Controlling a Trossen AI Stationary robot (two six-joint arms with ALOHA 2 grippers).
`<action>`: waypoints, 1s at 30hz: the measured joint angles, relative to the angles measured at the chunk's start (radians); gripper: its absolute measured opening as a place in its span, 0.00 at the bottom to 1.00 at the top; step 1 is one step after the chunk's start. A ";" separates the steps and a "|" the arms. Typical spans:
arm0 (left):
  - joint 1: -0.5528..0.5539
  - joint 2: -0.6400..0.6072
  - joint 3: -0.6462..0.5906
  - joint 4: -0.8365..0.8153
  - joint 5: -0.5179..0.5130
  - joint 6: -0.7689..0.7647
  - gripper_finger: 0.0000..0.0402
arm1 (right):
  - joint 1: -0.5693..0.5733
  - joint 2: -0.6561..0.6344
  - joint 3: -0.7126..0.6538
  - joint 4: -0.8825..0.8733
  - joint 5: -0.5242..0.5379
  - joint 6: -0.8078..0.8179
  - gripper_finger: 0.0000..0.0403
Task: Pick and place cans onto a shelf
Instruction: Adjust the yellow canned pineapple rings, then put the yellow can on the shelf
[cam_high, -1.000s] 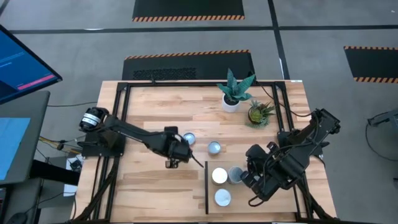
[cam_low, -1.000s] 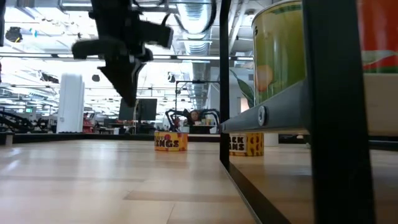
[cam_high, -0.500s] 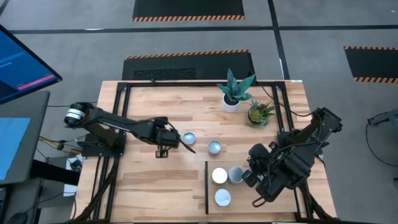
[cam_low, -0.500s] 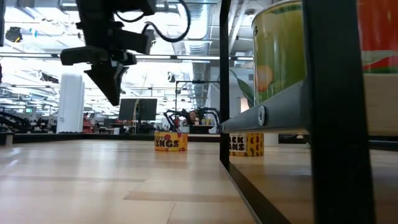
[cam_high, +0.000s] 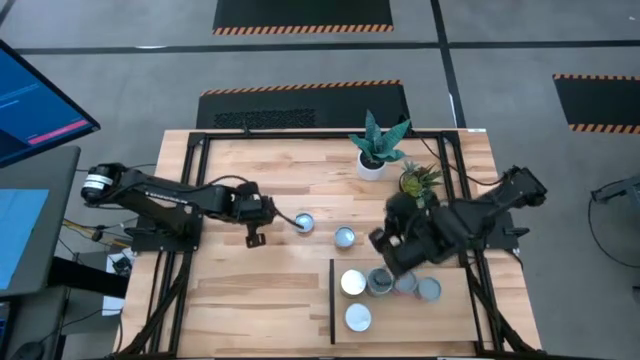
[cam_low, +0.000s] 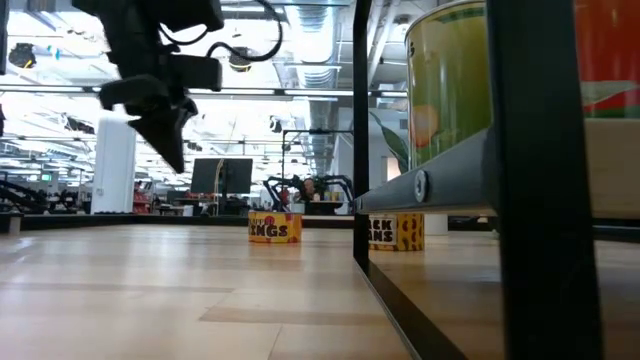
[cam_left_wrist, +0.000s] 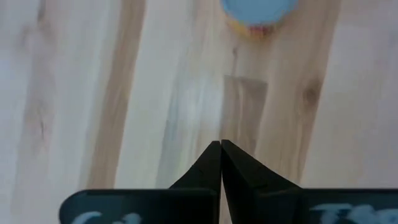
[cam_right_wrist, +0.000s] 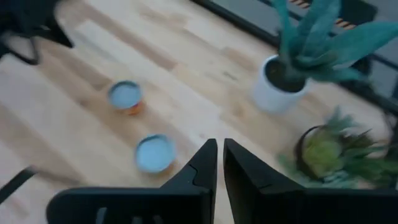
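Note:
Two cans stand on the bare tabletop, one (cam_high: 303, 222) left of the other (cam_high: 344, 237); both show in the low view (cam_low: 275, 227) (cam_low: 397, 232). Several more cans (cam_high: 353, 283) (cam_high: 429, 290) stand on the shelf (cam_high: 450, 320), the light panel with a black strip at the near right. My left gripper (cam_high: 262, 215) (cam_left_wrist: 221, 144) hangs shut above the table, left of the left can (cam_left_wrist: 258, 12), pointing steeply down. My right gripper (cam_high: 383, 243) (cam_right_wrist: 220, 155) hovers past the shelf's far edge, its fingers almost together with nothing between them.
A white plant pot (cam_high: 371, 165) and a second small plant (cam_high: 417, 183) stand at the far right of the table. A black frame (cam_high: 190, 200) runs around the tabletop. Bare wood lies at the near left.
My left gripper has drawn back toward the table's left edge, away from the left can, staying shut. My right gripper has swung off the shelf toward the far edge and the table's middle, uncovering two cans that stand on the shelf.

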 joint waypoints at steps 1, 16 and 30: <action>0.011 0.006 0.000 0.029 0.009 0.016 0.00 | -0.023 -0.003 0.000 0.001 -0.004 -0.027 0.12; 0.114 0.234 0.007 0.256 0.170 0.245 0.00 | -0.122 -0.010 0.001 0.001 -0.160 -0.188 0.07; 0.110 0.416 0.231 0.307 0.255 0.287 0.00 | -0.159 -0.009 0.001 0.002 -0.158 -0.248 0.06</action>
